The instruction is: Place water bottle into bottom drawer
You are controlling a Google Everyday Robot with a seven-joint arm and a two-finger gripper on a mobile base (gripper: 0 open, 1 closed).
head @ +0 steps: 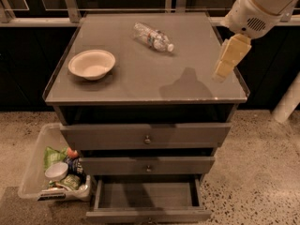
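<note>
The water bottle (153,37) lies on its side at the back middle of the cabinet top, white cap pointing right. The bottom drawer (147,196) is pulled out and its shallow grey box holds nothing. My gripper (219,75) hangs from the white arm over the right side of the cabinet top, pointing down. It is well to the right of the bottle and nearer the front, and nothing shows in it.
A cream bowl (92,63) sits on the left of the cabinet top (140,86). The two upper drawers (147,136) are shut. A clear bin (55,170) of packets stands on the floor left of the cabinet. A white post (287,102) stands at the right.
</note>
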